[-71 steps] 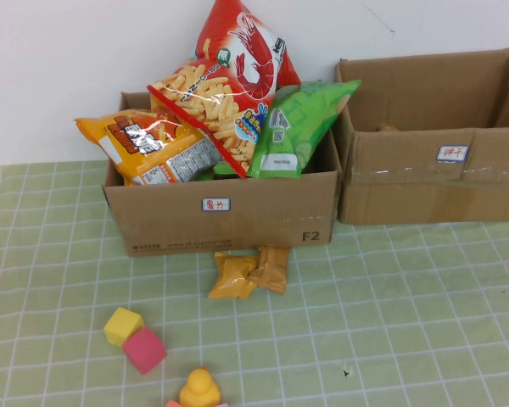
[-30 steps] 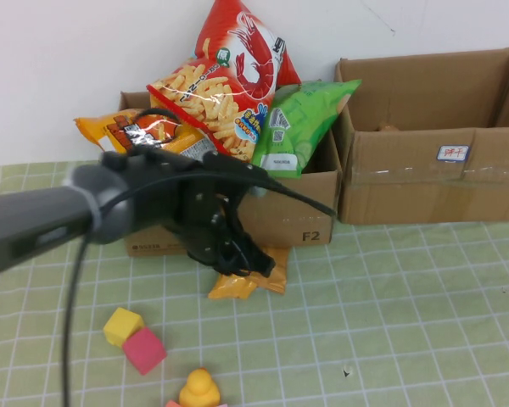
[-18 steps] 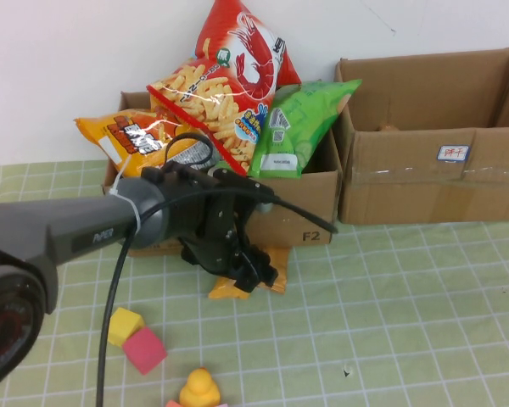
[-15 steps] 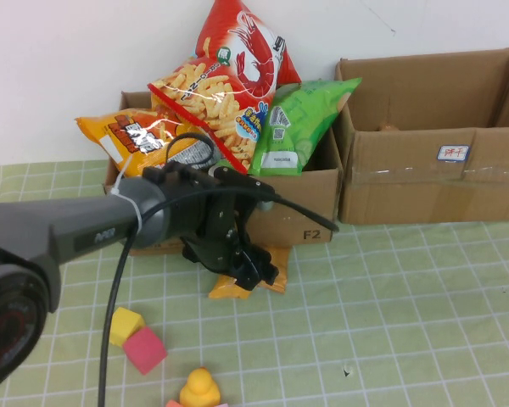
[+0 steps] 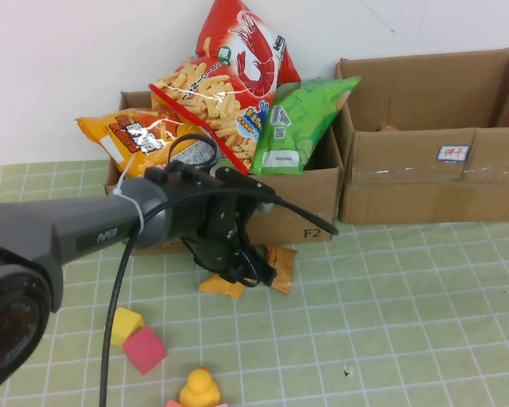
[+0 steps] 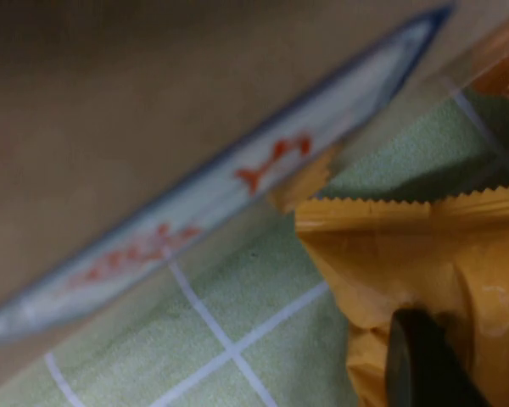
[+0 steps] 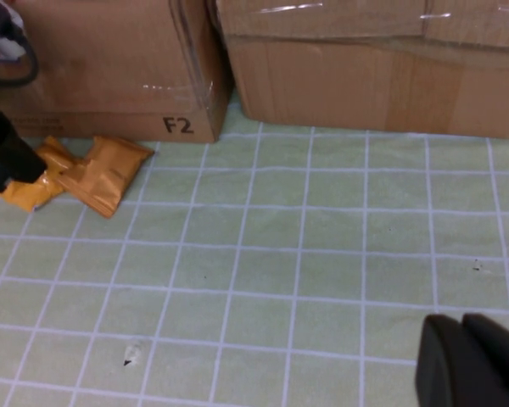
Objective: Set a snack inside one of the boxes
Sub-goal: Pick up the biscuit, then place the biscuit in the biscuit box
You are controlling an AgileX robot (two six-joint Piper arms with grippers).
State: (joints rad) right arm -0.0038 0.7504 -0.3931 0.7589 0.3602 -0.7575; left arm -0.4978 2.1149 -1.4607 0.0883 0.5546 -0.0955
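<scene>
- We are logging the left gripper (image 5: 253,273) low at the front of the left box (image 5: 263,216), its fingers down on the orange snack packet (image 5: 223,286); in the left wrist view one dark finger (image 6: 420,360) is pressing against the packet (image 6: 407,254), but we cannot tell whether the jaws are clamped on it.
- We are noting the orange snack packet lying on the green checked tablecloth (image 5: 407,305), just in front of the left box, with a second orange packet (image 5: 281,258) lying beside it.
- We are recording the left box carrying a red shrimp-chip bag (image 5: 237,64), a green bag (image 5: 297,127) and an orange bag (image 5: 140,136), all sticking up above its rim.
- We are listing the right box (image 5: 433,174) standing just beside the left box, labelled on its front.
- We are placing the right gripper (image 7: 471,360) above bare tablecloth, well apart from the packets, with its fingers pressed together.
- We are listing a yellow block (image 5: 123,323), a pink block (image 5: 144,349) and a yellow duck toy (image 5: 202,390) near the table's front edge.
</scene>
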